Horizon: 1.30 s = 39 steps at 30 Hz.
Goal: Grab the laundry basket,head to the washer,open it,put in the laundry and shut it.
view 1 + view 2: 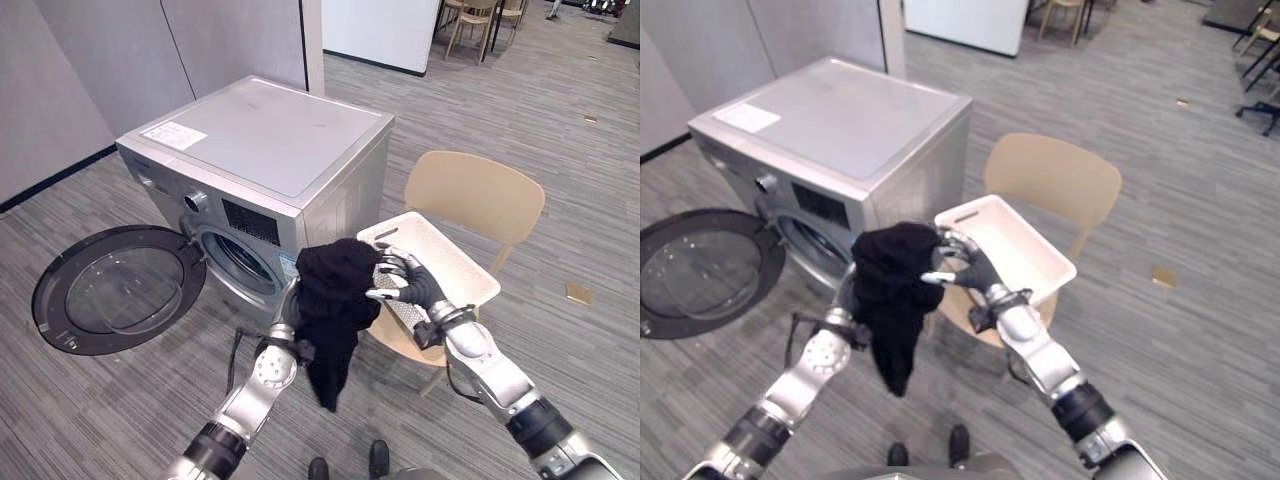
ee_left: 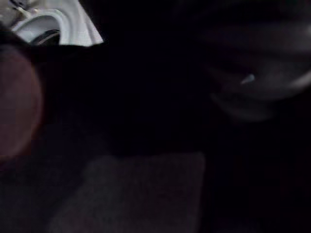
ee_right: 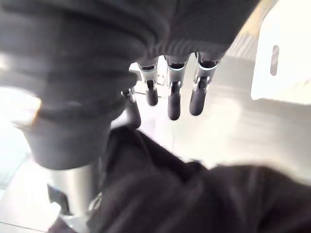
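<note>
The round glass door (image 1: 118, 288) of the washer (image 1: 262, 165) lies swung fully open at the far left, low near the grey carpet floor (image 1: 560, 160). Just right of it the drum opening (image 1: 236, 262) gapes dark in the silver front panel.

In front of the washer, the left hand (image 1: 287, 318) is raised beside a black garment (image 1: 334, 310). Its fingers are buried behind the cloth, so I cannot tell whether they are curled or straight. In the left wrist view dark cloth (image 2: 146, 121) lies right against the camera.

The garment hangs bunched between the two hands, its lower end dangling free above the floor, in front of the washer and outside the drum.

On the garment's right side, the right hand (image 1: 405, 282) touches the cloth with its fingers relaxed and only loosely bent; in its wrist view they point outward, apart from the fabric (image 3: 184, 194).

Behind that hand, the white laundry basket (image 1: 455, 262) sits on the seat of a tan chair (image 1: 480, 195), beside the washer's right side.
</note>
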Tool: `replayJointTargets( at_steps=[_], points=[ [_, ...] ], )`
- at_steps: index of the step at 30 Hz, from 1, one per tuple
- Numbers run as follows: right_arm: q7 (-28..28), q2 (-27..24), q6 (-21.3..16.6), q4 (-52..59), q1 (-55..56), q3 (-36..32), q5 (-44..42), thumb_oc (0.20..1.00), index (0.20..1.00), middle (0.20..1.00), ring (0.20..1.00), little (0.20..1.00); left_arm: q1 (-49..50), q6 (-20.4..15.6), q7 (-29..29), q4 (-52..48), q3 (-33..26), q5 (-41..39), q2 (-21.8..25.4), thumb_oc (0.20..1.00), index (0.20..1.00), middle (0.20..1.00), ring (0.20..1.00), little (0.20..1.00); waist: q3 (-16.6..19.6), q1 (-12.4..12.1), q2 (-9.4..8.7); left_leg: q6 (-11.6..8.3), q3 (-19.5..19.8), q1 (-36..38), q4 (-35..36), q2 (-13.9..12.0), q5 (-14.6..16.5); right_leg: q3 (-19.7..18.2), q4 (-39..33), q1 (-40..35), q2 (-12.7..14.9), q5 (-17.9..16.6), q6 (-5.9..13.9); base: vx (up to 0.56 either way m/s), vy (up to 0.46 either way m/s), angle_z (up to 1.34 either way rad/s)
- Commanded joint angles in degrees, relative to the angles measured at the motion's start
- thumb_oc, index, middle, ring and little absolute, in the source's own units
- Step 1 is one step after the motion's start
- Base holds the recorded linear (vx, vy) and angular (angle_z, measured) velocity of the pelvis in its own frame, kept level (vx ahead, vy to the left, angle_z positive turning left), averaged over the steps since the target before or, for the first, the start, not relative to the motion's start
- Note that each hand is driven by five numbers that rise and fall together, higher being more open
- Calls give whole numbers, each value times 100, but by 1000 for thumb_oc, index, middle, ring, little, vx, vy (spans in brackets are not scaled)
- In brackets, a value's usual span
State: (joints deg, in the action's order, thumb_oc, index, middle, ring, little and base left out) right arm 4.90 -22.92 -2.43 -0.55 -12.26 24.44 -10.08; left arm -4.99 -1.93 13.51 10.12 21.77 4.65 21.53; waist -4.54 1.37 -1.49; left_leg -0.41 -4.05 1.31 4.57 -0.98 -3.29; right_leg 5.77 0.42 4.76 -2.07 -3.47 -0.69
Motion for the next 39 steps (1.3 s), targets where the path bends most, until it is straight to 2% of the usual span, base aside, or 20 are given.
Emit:
replayJointTargets(
  at_steps=[1,3,5,7,8,14,19,24,25,26,28,29,31,32,33,34,35,38,39],
  points=[
    [24,-216,-129,284,407,-593,907,1000,1000,1000,1000,1000,281,-163,-185,332,-542,-313,267,200,200,200,200,200,291,-20,-251,-115,-40,-188,43,62,349,-321,197,-531,385,835,578,-15,-31,-8],
    [7,-300,-105,244,568,-710,1041,1000,1000,1000,1000,1000,446,-155,-243,372,-668,-347,305,200,200,200,200,200,280,-20,-232,-115,-46,-184,43,57,343,-329,195,-525,383,827,584,-19,-23,-7],
    [-115,-589,-62,8,1047,-998,1485,1000,1000,1000,1000,1000,918,-96,-417,789,-1059,-414,329,200,200,200,200,200,227,-24,-180,-118,-51,-174,43,36,302,-350,200,-516,363,832,584,-30,-37,-8],
    [-163,-630,-33,-113,1254,-1110,1489,1000,1000,1000,1000,1000,1072,-72,-455,912,-1157,-425,324,200,200,200,200,200,221,-24,-159,-117,-47,-167,43,35,298,-360,203,-519,358,843,582,-17,-19,-14],
    [-257,-615,2,-599,1545,-1237,1475,1000,1000,1000,1000,1000,1302,-49,-557,1244,-1398,-530,264,200,200,200,200,200,190,-21,-125,-116,-38,-147,43,36,291,-370,205,-527,352,855,573,-12,-25,-14],
    [-269,-339,113,-2516,1623,-1327,1534,1000,1000,1000,1000,1000,1497,32,-667,2124,-1891,-870,111,200,200,200,200,200,7,-59,-47,-97,-11,-200,-103,36,265,-413,221,-532,332,873,534,-38,-23,-4],
    [-161,-195,121,-3551,1475,-1279,1477,1000,1000,1000,1000,1000,1400,29,-606,2490,-1925,-973,95,200,200,200,200,200,-203,-105,-49,-97,77,-486,-506,24,337,-343,305,-462,350,907,477,-89,-15,3],
    [-73,-80,139,-4062,1295,-1152,1395,1000,1000,1000,1000,1000,1216,0,-491,2709,-1917,-1299,50,200,200,200,200,200,-497,-242,-123,-120,247,-931,-883,116,347,-116,439,-273,369,942,404,-113,-24,29],
    [8,-11,143,-4186,1226,-1136,1303,1000,1000,1000,1000,1000,1060,-33,-458,2726,-1840,-1395,66,200,200,200,200,200,-621,-304,-143,-154,291,-1196,-998,151,313,62,510,-131,407,967,384,-158,-29,60],
    [58,8,143,-4190,1221,-1156,1252,1000,1000,1000,1000,1000,977,-40,-426,2691,-1784,-1410,92,200,200,200,200,200,-708,-321,-156,-173,236,-1345,-1115,154,310,214,564,-72,463,1005,364,-199,-39,74],
    [111,28,179,-4159,1241,-1177,1230,1000,1000,1000,1000,1000,899,-33,-409,2564,-1743,-1455,96,200,200,200,200,200,-754,-307,-144,-137,-275,-1488,-1216,5,341,641,624,14,628,1059,329,-42,5,113],
    [142,5,196,-4120,1300,-1180,1249,1000,1000,1000,1000,1000,897,-25,-412,2505,-1741,-1440,103,200,200,200,200,200,-748,-249,-148,-167,-834,-1422,-1246,-188,498,917,615,-53,747,1189,368,60,47,163],
    [184,4,254,-4115,1383,-1200,1291,1000,1000,1000,1000,1000,892,6,-457,2420,-1730,-1366,112,200,200,200,200,200,-770,-92,-155,-143,-1702,-1404,-1358,-580,560,1381,627,-98,958,1149,392,35,75,195],
    [185,5,253,-4117,1382,-1198,1293,1000,1000,1000,1000,1000,895,8,-457,2417,-1733,-1364,112,200,200,200,200,200,-770,-83,-153,-144,-1694,-1415,-1376,-584,569,1389,628,-100,957,1151,393,27,104,205],
    [205,14,267,-4127,1381,-1212,1291,1000,1000,1000,1000,1000,850,8,-472,2421,-1703,-1321,121,200,200,200,200,200,-789,-30,-172,-163,-1911,-1485,-1533,-743,548,1596,639,-140,1063,1123,401,149,217,192],
    [178,75,306,-4171,1440,-1247,1355,1000,1000,1000,1000,1000,837,32,-546,2439,-1637,-1234,127,200,200,200,200,200,-725,63,-92,-125,-2148,-1304,-1254,-770,569,1887,720,-233,1199,1131,466,150,221,122],
    [177,74,306,-4170,1445,-1248,1358,1000,1000,1000,1000,1000,842,34,-547,2435,-1636,-1231,125,200,200,200,200,200,-728,79,-91,-119,-2134,-1287,-1224,-752,556,1906,720,-248,1208,1129,475,202,277,109],
    [191,157,320,-4214,1370,-1179,1459,1000,1000,1000,1000,1000,742,37,-568,2411,-1574,-1095,142,200,200,200,200,200,-656,132,-107,-5,-2073,-1231,-1143,-554,702,2062,898,-358,1434,1142,559,211,273,73],
    [175,256,320,-4152,1316,-1104,1478,1000,1000,1000,1000,1000,727,59,-573,2342,-1582,-1044,237,200,200,200,200,200,-680,109,-193,125,-1906,-1142,-1132,-386,829,1877,1383,-272,1526,1108,542,325,287,43]
  ],
)
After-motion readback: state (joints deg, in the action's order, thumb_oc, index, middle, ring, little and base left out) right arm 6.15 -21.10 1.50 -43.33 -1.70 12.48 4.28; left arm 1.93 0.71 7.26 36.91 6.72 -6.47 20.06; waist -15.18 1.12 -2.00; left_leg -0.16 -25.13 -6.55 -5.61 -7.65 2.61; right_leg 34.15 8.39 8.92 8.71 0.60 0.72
